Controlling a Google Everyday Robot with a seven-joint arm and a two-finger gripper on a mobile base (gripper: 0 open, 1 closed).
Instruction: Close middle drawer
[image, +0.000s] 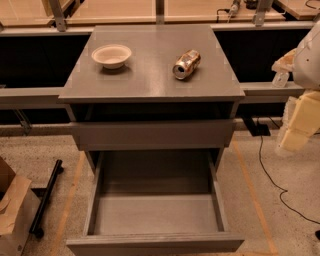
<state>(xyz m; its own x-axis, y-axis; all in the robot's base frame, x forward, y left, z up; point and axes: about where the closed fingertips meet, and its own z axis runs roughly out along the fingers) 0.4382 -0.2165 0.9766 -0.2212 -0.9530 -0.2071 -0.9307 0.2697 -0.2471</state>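
Observation:
The middle drawer (155, 243) is a wide, shallow grey box pulled far out of the grey cabinet toward the camera. Its plain front strip runs along the bottom of the view, and its grey floor and side walls show with nothing inside. My gripper (295, 131) is at the right edge of the view, cream-coloured under the white arm. It hangs in the air to the right of the cabinet higher than the cabinet top, well above and to the right of the open drawer, touching nothing.
The upper drawer front (152, 134) stands slightly out under the cabinet top (150, 80). A white bowl (111, 55) and a tipped can (186, 64) lie on top. A cardboard box (12, 210) and a black pole (46, 197) are left; a black cable (267, 170) runs right.

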